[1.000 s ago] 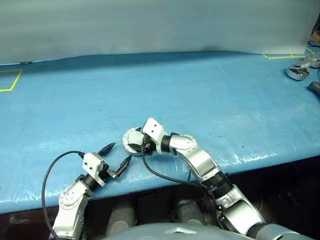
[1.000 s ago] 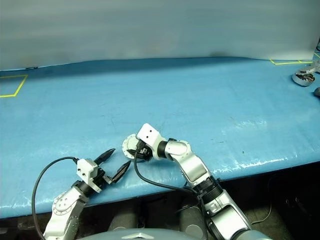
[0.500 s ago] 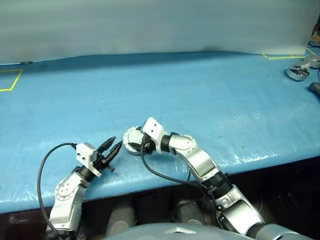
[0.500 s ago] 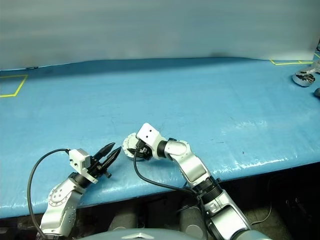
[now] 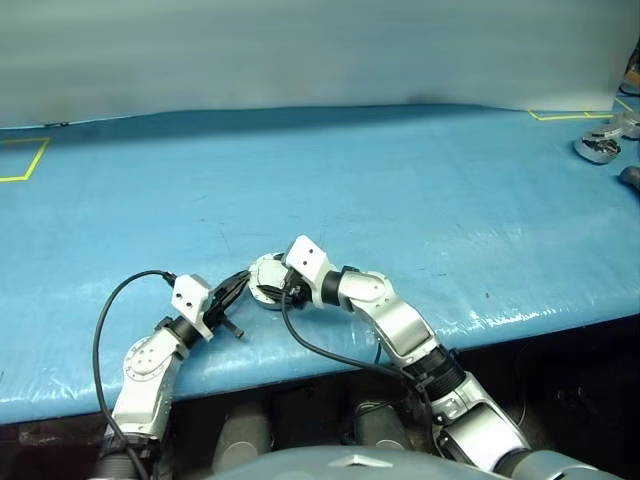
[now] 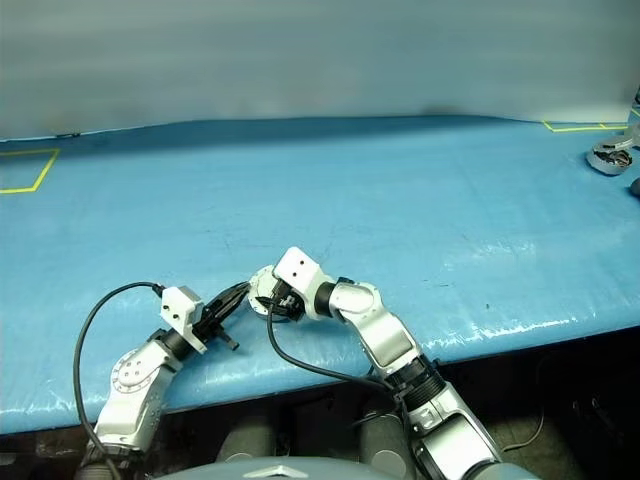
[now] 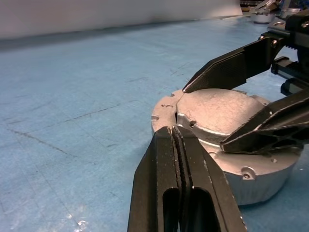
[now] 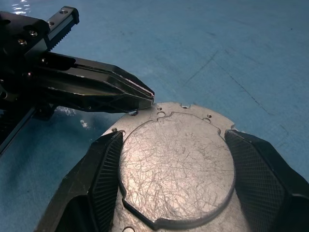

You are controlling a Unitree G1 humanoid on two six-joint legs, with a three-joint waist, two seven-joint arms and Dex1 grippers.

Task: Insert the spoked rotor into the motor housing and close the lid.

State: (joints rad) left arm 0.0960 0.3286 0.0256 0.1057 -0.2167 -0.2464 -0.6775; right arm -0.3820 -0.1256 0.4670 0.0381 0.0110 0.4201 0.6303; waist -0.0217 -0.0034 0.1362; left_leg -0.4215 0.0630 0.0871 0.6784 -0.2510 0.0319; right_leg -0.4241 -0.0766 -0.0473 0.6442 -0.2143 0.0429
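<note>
Lid seating on the motor housing, near the table's front edge.

Head views: the right gripper (image 5: 272, 291) straddles the motor housing (image 5: 266, 281) on the blue table (image 5: 400, 190); the left gripper (image 5: 238, 284) points in beside it.
Left wrist view: its fingers (image 7: 166, 183) are pressed together, tips touching the rim.
Right wrist view: pads (image 8: 108, 169) bracket the lid (image 8: 176, 166). Next likely needs a careful nudge to align it.

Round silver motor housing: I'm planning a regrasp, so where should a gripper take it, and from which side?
Pinch the round silver motor housing across its raised top, at opposite curved sides, coming low from the right, as the right gripper does. It lies flat, and the shut left gripper crowds its left rim.
</note>
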